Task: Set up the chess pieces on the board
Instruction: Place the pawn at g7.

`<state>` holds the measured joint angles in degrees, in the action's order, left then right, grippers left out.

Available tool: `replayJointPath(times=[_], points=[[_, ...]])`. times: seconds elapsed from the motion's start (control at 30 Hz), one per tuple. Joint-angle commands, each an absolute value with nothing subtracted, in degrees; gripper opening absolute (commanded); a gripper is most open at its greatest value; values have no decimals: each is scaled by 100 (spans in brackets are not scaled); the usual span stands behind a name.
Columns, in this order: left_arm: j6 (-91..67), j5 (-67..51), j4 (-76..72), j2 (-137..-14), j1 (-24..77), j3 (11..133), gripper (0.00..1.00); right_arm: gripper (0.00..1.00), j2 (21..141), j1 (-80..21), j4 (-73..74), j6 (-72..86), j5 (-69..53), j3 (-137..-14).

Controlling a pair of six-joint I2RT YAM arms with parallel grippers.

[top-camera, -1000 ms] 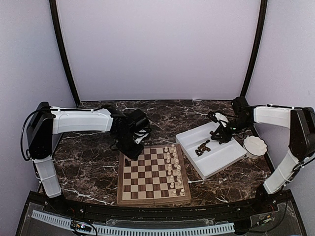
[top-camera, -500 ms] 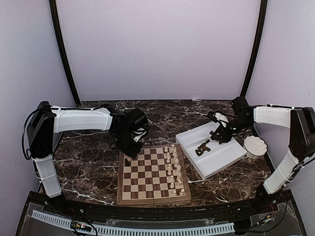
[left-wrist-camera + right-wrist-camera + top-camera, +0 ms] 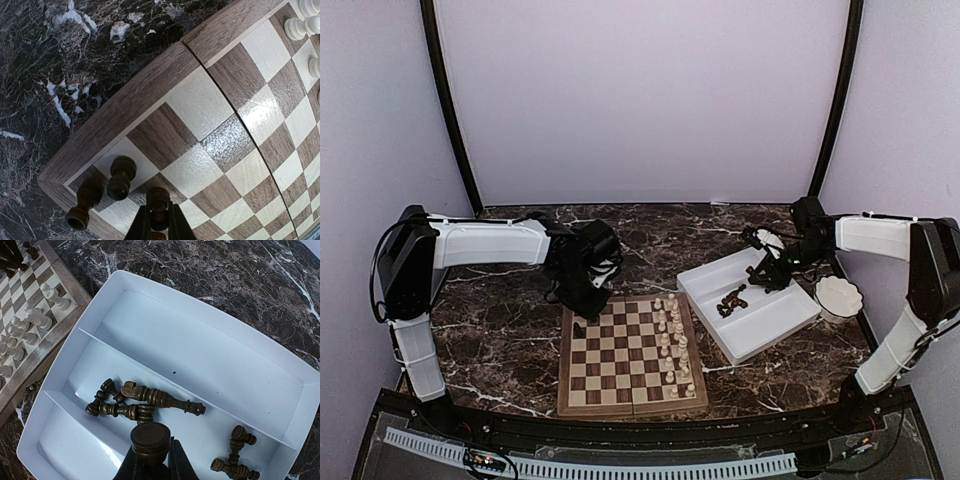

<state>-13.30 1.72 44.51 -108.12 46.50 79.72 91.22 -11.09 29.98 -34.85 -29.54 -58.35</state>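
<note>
Pale lilac walls (image 3: 640, 100) enclose a dark marble table (image 3: 500, 340).

The left end effector (image 3: 159, 223) is clamped on a dark chess piece (image 3: 158, 200) over the board (image 3: 135, 95) near its corner. A dark pawn and a dark rook stand just beside it on the corner squares. Cream-white pieces (image 3: 300, 25) occupy the far edge. Marble tabletop (image 3: 60, 50) surrounds the frame.

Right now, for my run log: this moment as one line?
left gripper: shut on dark piece at board corner | right gripper: shut on another dark piece above white tray | two dark pieces on board
</note>
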Motion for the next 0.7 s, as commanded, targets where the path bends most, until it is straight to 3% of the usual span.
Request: replayJointPath(times=[0.0, 0.47, 0.6, 0.67], points=[[-1375, 76, 4548, -10819, 4629, 8103, 13, 11, 9124, -1111, 2981, -3489, -2984, -5782], [-1447, 108, 4718, -10690, 4631, 8065, 19, 11, 9093, -1107, 3010, -3480, -3006, -5794], [-1464, 138, 4958, -10483, 4632, 8170, 28, 11, 9026, -1108, 3032, -3485, -2993, -5805], [-1442, 165, 5090, -10251, 4627, 8248, 37, 11, 8974, -1103, 3072, -3512, -2981, -5809]])
